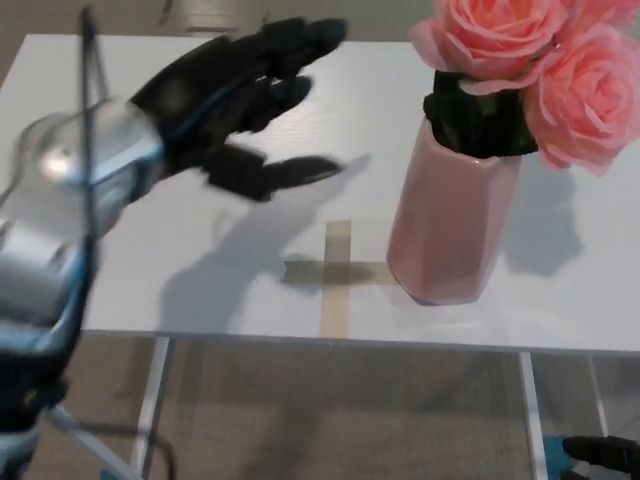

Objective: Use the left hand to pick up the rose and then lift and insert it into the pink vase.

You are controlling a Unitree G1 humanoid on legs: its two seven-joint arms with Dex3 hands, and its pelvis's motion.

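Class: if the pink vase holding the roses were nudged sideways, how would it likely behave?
The pink vase looks tall and narrow with heavy blooms above, so it probably tips. Its smooth, faceted surface may feel slippery.

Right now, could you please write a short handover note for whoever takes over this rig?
Left hand: open, holding nothing, above the white table, left of the vase and clear of it.
Right hand: just in view at the bottom-right corner.
Pink vase: upright on the table, just right of the tape cross.
Roses: in the vase, blooms above the rim.
Done: a rose is inserted and let go.
Left: probably only parking the left arm.
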